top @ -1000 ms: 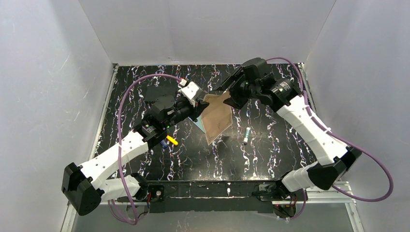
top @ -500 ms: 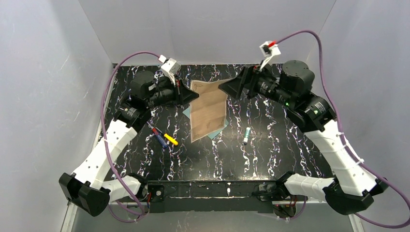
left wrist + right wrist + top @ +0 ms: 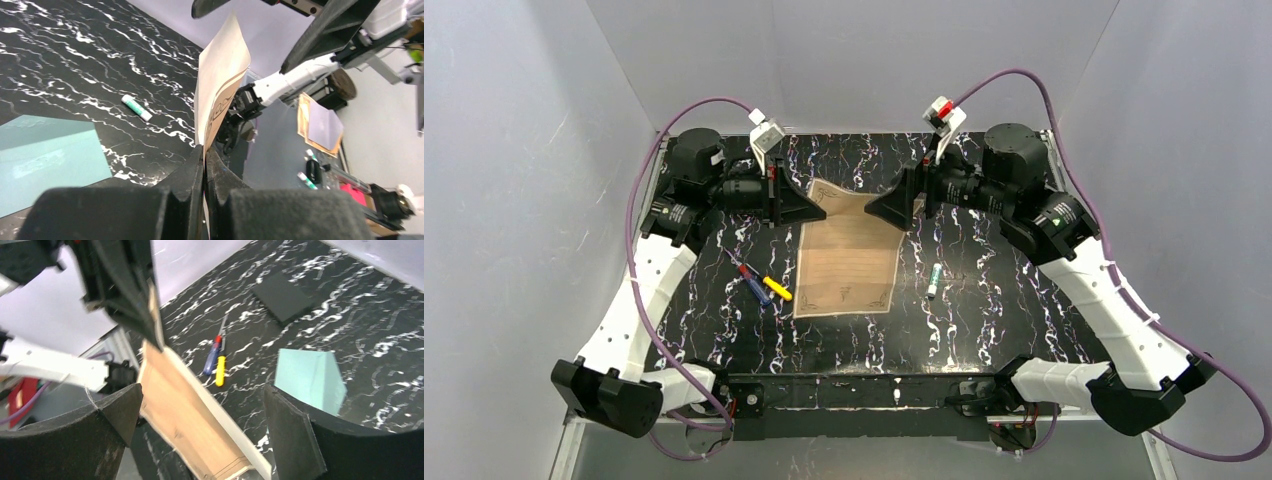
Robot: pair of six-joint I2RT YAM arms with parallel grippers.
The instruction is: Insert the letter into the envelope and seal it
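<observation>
The left gripper [image 3: 819,213] [image 3: 205,150] is clamped tight on the letter [image 3: 849,262] [image 3: 220,75], pinching its far left corner so that, in the left wrist view, the sheet stands up out of the closed jaws. The right gripper [image 3: 874,212] [image 3: 200,415] has its jaws spread wide and holds nothing; in its wrist view one edge of the letter [image 3: 175,405] runs through the gap between the 2 fingers [image 3: 290,435], and I cannot tell whether it touches either. From above, the letter hangs between the 2 grippers over the middle of the table [image 3: 984,330], tan with a dark ornate border, outside the envelope. The teal envelope [image 3: 45,155] [image 3: 310,377] lies flat on the table, hidden beneath the letter in the top view. A glue stick [image 3: 934,281] [image 3: 136,107] lies near the letter's right side, and 2 hand tools [image 3: 776,289] [image 3: 220,370] lie side by side near its left
</observation>
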